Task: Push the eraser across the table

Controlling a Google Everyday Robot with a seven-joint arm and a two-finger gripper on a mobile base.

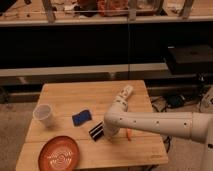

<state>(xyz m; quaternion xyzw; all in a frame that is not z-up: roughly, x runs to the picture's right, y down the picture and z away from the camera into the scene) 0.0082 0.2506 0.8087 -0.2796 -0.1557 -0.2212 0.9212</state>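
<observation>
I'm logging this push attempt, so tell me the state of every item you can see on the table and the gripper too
eraser: lying flat, right end against the arm's tip
gripper: down at the table beside the eraser
blue block: lying flat, apart from the eraser
cup: upright, open top
orange plate: flat at the front left corner
carrot: lying under the arm, partly hidden
table: level

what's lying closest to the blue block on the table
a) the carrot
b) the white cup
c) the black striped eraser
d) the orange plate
c: the eraser lies just below and to the right of the blue block on the table, with the end effector right beside the eraser; the white cup, orange plate and carrot all sit farther off.
</observation>
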